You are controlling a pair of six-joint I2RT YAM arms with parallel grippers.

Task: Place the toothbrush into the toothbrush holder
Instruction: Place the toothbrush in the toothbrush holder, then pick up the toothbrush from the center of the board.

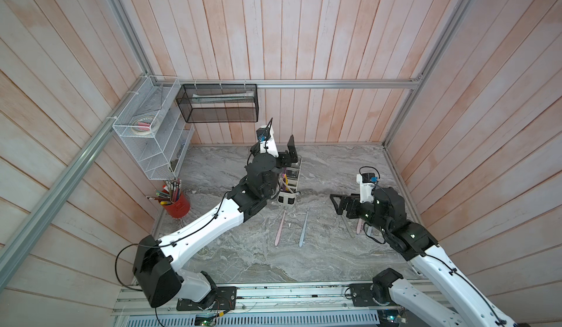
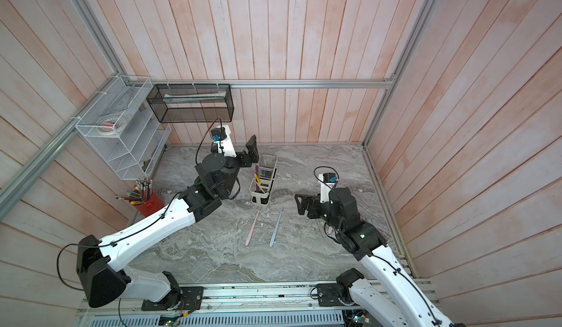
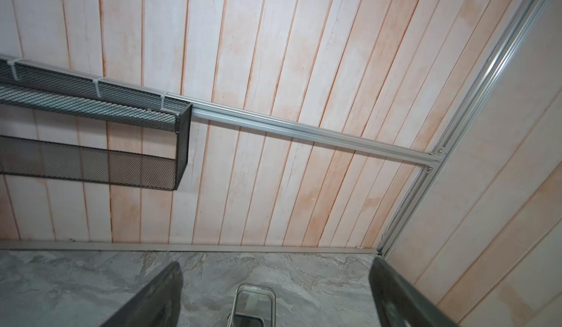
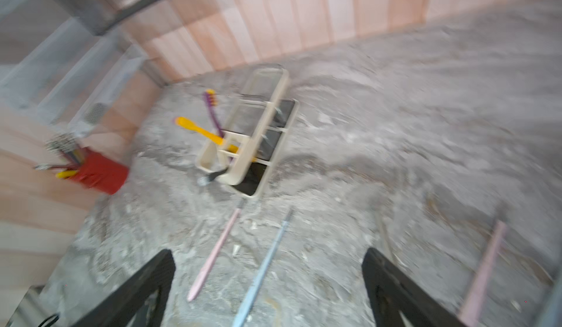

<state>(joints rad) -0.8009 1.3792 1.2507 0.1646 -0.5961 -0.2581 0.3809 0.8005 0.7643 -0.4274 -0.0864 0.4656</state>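
Note:
The cream toothbrush holder (image 1: pixel 288 199) (image 2: pixel 261 199) stands mid-table, with a purple toothbrush (image 4: pixel 211 109) and a yellow one (image 4: pixel 200 131) leaning out of it. My left gripper (image 3: pixel 275 264) (image 1: pixel 284 155) hovers open over the holder's far end (image 3: pixel 254 292), nothing between its fingers. A pink toothbrush (image 1: pixel 280 228) (image 4: pixel 213 255) and a blue toothbrush (image 1: pixel 303 229) (image 4: pixel 264 267) lie side by side in front of the holder. My right gripper (image 4: pixel 267 255) (image 1: pixel 337 205) is open and empty, right of them. Another pink toothbrush (image 4: pixel 483 267) lies under the right arm.
A red pen cup (image 1: pixel 178 204) stands at the left wall below a white wire rack (image 1: pixel 152 134). A black mesh basket (image 1: pixel 219 103) hangs on the back wall's aluminium rail (image 1: pixel 334 84). Plank walls close three sides of the marble table (image 1: pixel 258 258).

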